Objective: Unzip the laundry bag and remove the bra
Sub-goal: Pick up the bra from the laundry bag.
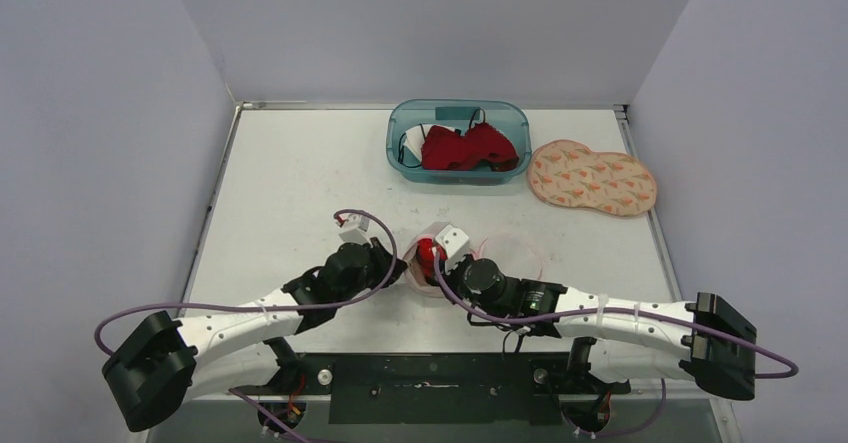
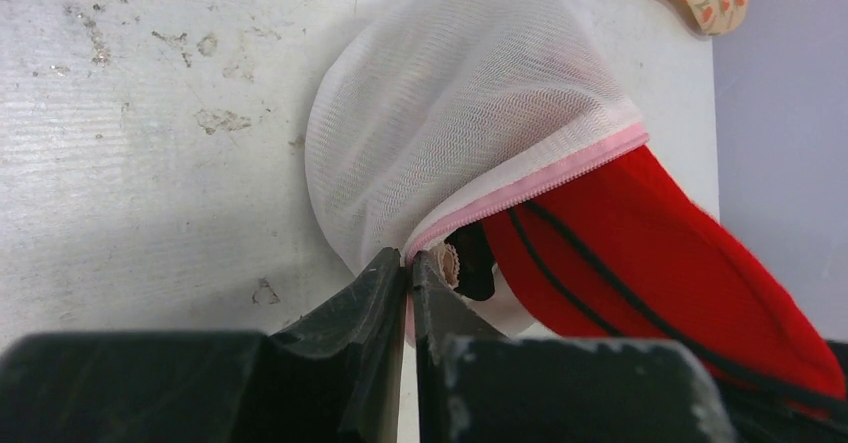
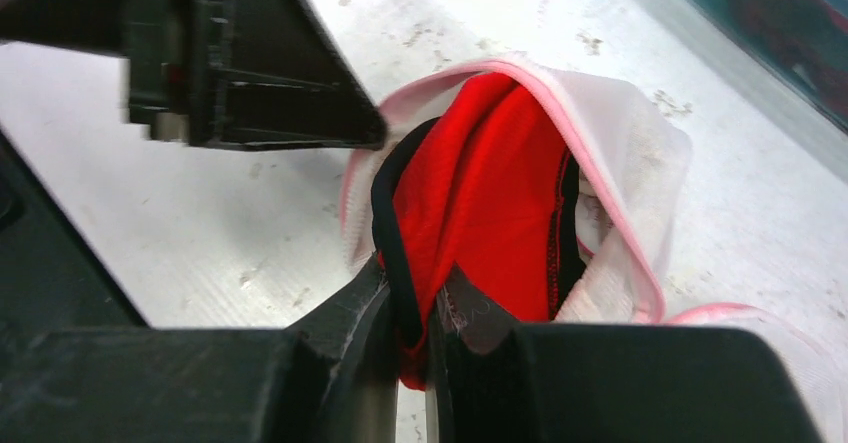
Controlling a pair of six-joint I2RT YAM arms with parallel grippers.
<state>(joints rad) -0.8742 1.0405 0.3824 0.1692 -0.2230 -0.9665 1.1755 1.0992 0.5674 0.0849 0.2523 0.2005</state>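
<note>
Red bra pokes from the unzipped laundry bag near the middle of the table; right gripper clamps its black-trimmed edge, left gripper pinches the bag's pink zipper hem.

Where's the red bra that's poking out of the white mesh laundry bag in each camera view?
Top external: red fabric bra just below picture centre.
Left wrist: lower right, spilling from the white mesh laundry bag.
Right wrist: centre, pinched by the right gripper.
Shared landmark: the bag's pink zip edge.
</note>
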